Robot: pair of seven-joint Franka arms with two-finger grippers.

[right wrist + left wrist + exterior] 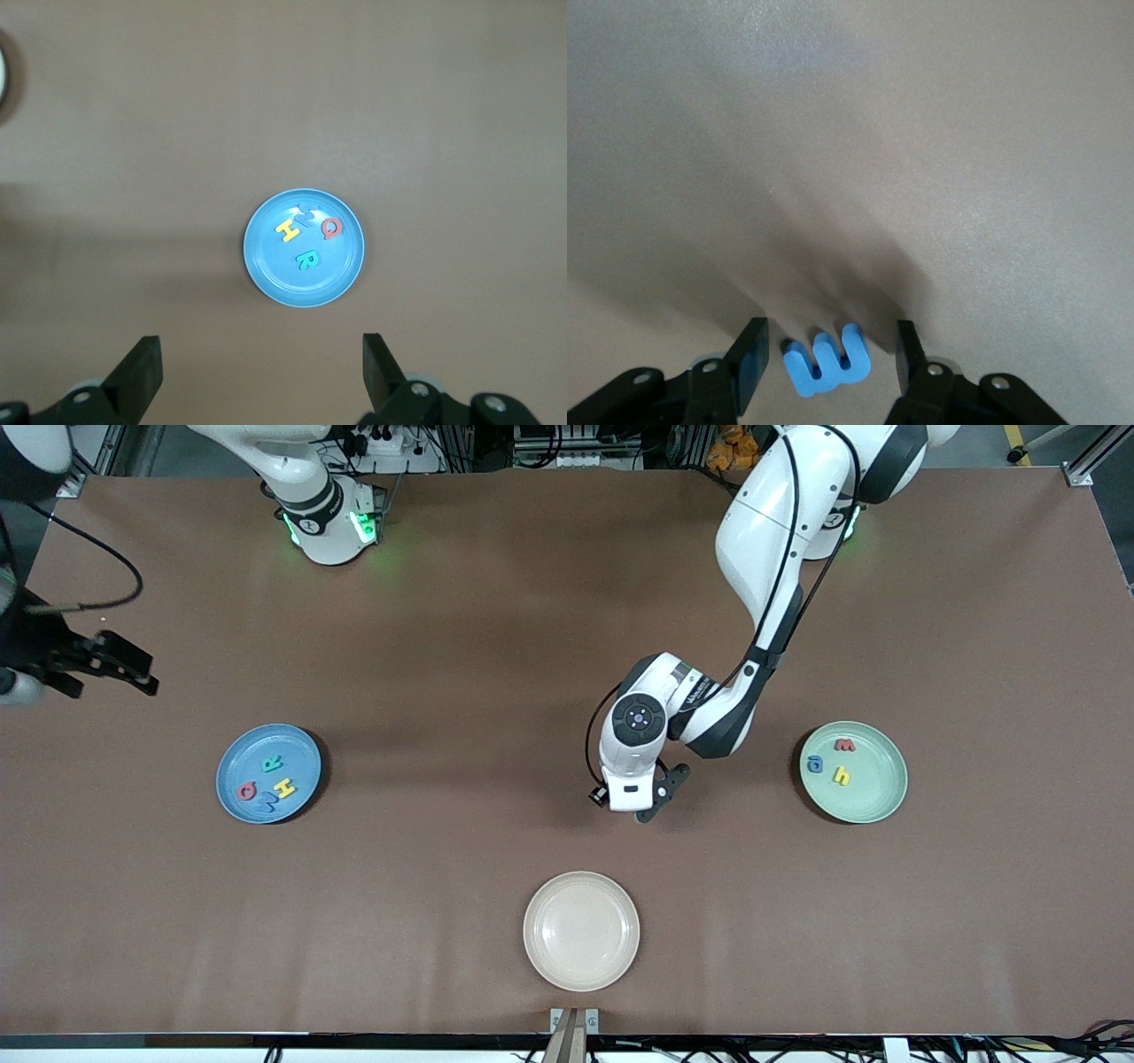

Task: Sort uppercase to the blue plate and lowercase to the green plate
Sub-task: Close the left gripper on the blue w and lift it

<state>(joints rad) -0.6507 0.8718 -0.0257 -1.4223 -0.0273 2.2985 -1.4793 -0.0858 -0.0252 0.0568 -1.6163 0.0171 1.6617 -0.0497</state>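
- The blue m point(827, 363) lies flat on the brown table point(496, 646), between the fingers point(750, 361) of the left gripper point(651, 802); a gap shows on each side of the letter, so the jaws stand part-way in, around it but not yet pressing it; in the front view the gripper itself hides the letter
- That spot is on bare table between the blue plate point(232, 757) and the green plate point(886, 797), nearer the green one and farther from the front camera than the cream-white plate point(580, 930)
- Done, by my reading: the blue plate holds four capitals, yellow H point(284, 786), teal R point(272, 763), red Q point(246, 790) and blue M point(267, 803); the green plate holds a red w point(844, 745), a blue a point(815, 763) and a yellow h point(841, 776)
- Left: only the blue m, which belongs on the green plate; the cream-white plate is bare
- The right gripper point(133, 669) is moving high over the right arm's end of the table, jaws spread wide and holding nothing; its wrist camera looks down on the blue plate
- Hard to make out: the blue M overlaps its neighbours; whether the pads touch the m at all
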